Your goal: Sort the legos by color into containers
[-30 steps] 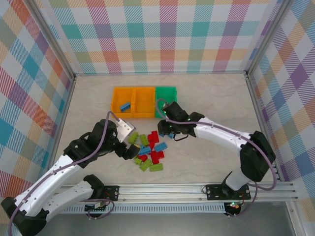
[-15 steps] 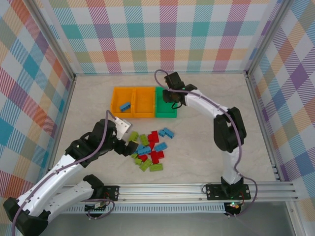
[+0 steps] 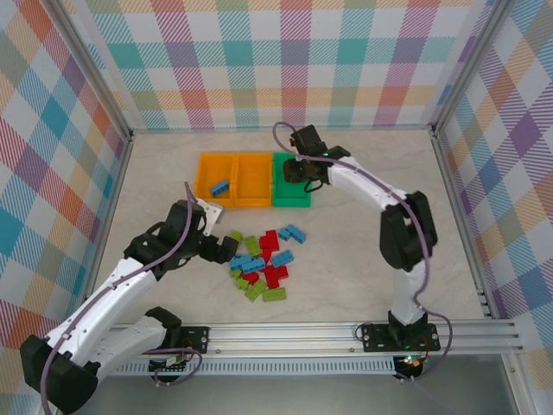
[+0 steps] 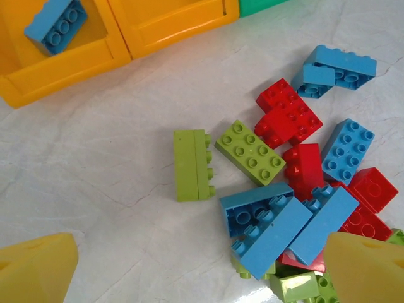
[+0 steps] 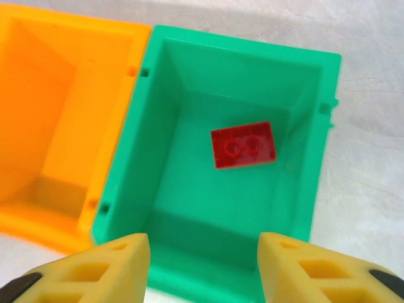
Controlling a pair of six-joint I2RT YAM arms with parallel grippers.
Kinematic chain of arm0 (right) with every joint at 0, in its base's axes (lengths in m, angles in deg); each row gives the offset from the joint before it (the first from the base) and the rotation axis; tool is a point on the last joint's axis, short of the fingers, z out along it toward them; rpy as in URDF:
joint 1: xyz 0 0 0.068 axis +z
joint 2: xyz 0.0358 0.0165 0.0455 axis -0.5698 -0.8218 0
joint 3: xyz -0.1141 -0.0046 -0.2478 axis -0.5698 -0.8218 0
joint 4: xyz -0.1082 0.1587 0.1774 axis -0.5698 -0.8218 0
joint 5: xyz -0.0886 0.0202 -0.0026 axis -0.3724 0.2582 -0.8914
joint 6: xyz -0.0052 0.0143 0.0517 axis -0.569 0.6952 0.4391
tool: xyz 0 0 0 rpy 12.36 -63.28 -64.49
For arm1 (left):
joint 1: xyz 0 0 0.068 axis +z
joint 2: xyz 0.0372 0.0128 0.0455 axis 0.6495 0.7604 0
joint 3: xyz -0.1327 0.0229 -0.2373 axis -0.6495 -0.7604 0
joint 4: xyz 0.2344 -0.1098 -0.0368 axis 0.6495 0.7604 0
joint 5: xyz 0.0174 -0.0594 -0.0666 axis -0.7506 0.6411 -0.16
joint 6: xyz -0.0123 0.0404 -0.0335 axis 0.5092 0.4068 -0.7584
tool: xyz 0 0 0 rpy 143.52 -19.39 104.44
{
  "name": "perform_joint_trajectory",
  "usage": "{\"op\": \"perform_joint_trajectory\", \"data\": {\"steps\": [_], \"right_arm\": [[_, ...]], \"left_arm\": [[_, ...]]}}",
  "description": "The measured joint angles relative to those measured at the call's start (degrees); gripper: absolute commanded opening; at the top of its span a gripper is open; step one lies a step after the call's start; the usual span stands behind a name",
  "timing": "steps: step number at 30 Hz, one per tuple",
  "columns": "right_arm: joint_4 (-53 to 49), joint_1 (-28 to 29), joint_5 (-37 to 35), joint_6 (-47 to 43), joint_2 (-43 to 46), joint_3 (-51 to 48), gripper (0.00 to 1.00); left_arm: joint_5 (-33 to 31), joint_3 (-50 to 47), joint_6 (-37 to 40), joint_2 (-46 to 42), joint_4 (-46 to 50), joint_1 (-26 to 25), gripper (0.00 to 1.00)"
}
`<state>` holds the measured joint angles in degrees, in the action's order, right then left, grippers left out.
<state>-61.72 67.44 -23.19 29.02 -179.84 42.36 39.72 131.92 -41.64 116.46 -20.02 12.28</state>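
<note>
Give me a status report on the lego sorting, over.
Right gripper open above green bin, red brick inside. Left gripper open over loose legos. Nothing in the way.

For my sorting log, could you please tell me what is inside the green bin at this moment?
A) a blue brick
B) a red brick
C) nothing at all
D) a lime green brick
B: the right wrist view shows a single red brick inside the green bin.
</note>
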Motion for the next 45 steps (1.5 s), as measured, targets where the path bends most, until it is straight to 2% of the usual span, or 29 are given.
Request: {"op": "perform_joint_trajectory", "data": {"steps": [4,8,11,14,20,26,31,38,41,45], "right_arm": [[3.74,0.11,6.32,1.09,15.74,-12.35,0.65],[8.17,1.57,17.92,1.33,29.22,-23.10,0.84],[9.97,3.87,25.05,1.18,34.84,-29.53,0.93],[10.23,6.62,29.83,1.18,36.74,-34.47,1.00],[8.31,10.86,33.00,1.20,35.36,-38.25,1.00],[7.08,11.80,32.46,1.18,32.37,-37.75,1.00],[6.62,11.98,31.43,1.22,31.98,-36.59,1.00],[6.56,12.41,30.25,1.40,31.95,-35.80,1.00],[6.08,12.61,29.44,1.60,31.95,-35.50,0.99],[5.73,12.66,28.28,2.08,32.04,-34.73,1.00]], "left_arm": [[0.87,2.03,-3.06,3.67,1.51,0.04,1.00],[2.14,6.08,-11.56,8.61,1.53,0.02,1.00],[1.70,6.29,-16.22,11.72,0.07,-0.20,0.99],[0.02,6.64,-19.19,17.88,-0.52,-0.24,0.96],[-1.99,7.72,-22.08,31.12,-2.95,-0.24,0.80],[-2.58,10.23,-22.56,38.49,-5.73,-0.24,0.67],[-2.62,10.62,-22.29,41.24,-7.34,-0.13,0.59],[-2.34,10.19,-21.92,43.30,-10.21,0.15,0.37],[-2.08,10.08,-21.99,42.95,-10.43,0.20,0.32],[-1.73,9.99,-22.29,39.08,-9.62,0.22,0.29]]}}
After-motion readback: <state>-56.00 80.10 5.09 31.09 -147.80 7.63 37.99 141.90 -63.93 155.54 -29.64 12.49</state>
